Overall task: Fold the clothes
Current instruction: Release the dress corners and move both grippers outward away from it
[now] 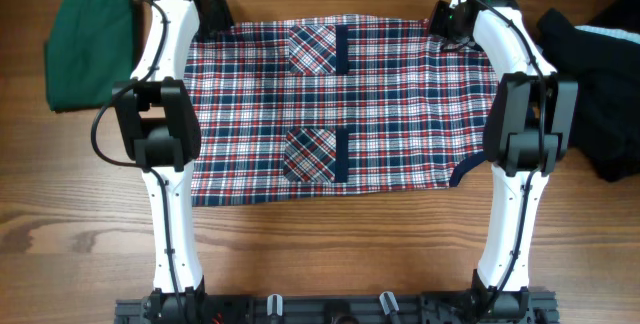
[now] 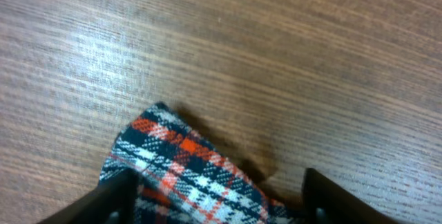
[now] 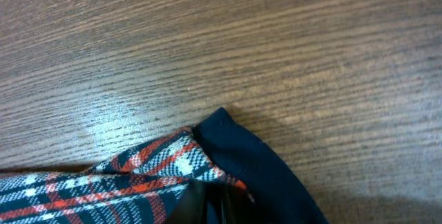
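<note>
The plaid dress (image 1: 330, 109) of the clothes lies spread flat across the table between both arms, its two pockets facing up. At its far left corner my left gripper (image 1: 210, 14) stands open. In the left wrist view its fingers (image 2: 103, 200) are wide apart, with a loose corner of the plaid dress (image 2: 186, 172) lying between them on the wood. At the far right corner my right gripper (image 1: 447, 19) is shut on the dress. In the right wrist view the right gripper (image 3: 210, 207) pinches plaid cloth beside the navy trim (image 3: 266, 165).
A dark-green garment (image 1: 90, 49) lies folded at the far left of the table. A black garment (image 1: 600, 84) is heaped at the far right. Bare wooden table (image 1: 330, 244) runs along the near side, in front of the dress.
</note>
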Controlling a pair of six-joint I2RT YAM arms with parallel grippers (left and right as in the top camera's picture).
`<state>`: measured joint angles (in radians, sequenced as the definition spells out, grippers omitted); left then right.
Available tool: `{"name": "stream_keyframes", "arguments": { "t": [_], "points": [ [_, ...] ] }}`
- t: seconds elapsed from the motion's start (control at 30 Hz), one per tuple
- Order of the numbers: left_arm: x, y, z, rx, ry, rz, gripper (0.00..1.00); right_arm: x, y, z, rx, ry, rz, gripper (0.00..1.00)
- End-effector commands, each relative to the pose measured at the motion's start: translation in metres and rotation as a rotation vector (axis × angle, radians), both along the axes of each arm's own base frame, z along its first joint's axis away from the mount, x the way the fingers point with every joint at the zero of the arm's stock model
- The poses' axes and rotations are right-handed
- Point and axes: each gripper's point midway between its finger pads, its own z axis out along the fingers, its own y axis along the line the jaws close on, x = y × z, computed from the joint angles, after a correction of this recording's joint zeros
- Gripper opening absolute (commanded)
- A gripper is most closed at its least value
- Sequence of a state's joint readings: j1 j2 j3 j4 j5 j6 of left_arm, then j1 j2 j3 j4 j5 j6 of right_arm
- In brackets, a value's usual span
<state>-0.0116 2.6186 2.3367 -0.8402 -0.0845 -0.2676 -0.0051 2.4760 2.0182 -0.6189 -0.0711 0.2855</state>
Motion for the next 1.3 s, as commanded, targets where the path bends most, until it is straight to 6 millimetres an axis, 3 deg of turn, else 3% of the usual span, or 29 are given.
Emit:
{"name": "stream_keyframes", "arguments": {
  "t": [0.0, 0.1, 0.2, 0.33, 0.43, 0.47, 0.63, 0.8, 0.9, 1.13, 1.27],
  "points": [
    [-0.003, 0.022, -0.017, 0.084, 0.022, 0.046, 0.87, -0.003, -0.006, -0.023, -0.045, 0.031, 0.029, 0.09],
    [-0.001, 0.024, -0.015, 0.100, 0.012, 0.043, 0.94, -0.003, -0.006, -0.022, -0.044, 0.030, 0.029, 0.09],
    [0.000, 0.027, -0.014, 0.113, 0.011, 0.030, 1.00, 0.002, -0.003, -0.004, -0.027, 0.007, 0.036, 0.10],
    [-0.001, 0.033, -0.005, 0.120, 0.008, 0.025, 1.00, 0.016, -0.003, 0.048, -0.027, -0.090, 0.037, 0.51],
    [-0.001, 0.039, 0.013, 0.119, -0.014, 0.036, 1.00, 0.023, 0.000, 0.103, -0.015, -0.184, 0.045, 0.75],
    [0.000, 0.041, 0.026, 0.119, -0.032, 0.040, 1.00, 0.022, 0.002, 0.132, -0.008, -0.228, 0.047, 0.84],
    [-0.001, 0.042, 0.071, 0.120, -0.090, 0.046, 1.00, 0.000, 0.004, 0.187, 0.003, -0.259, 0.051, 0.99],
    [-0.013, 0.040, 0.114, 0.102, -0.115, 0.039, 1.00, -0.031, 0.011, 0.214, 0.038, -0.222, 0.074, 0.99],
    [-0.028, 0.030, 0.126, 0.048, -0.086, 0.011, 1.00, -0.049, 0.018, 0.223, 0.072, -0.188, 0.092, 1.00],
    [-0.097, -0.008, 0.141, -0.148, 0.124, -0.073, 1.00, -0.106, 0.021, 0.233, 0.094, -0.040, 0.105, 0.99],
    [-0.130, -0.011, 0.141, -0.169, 0.240, -0.068, 1.00, -0.136, 0.020, 0.239, 0.095, 0.032, 0.098, 0.99]
  ]
}}
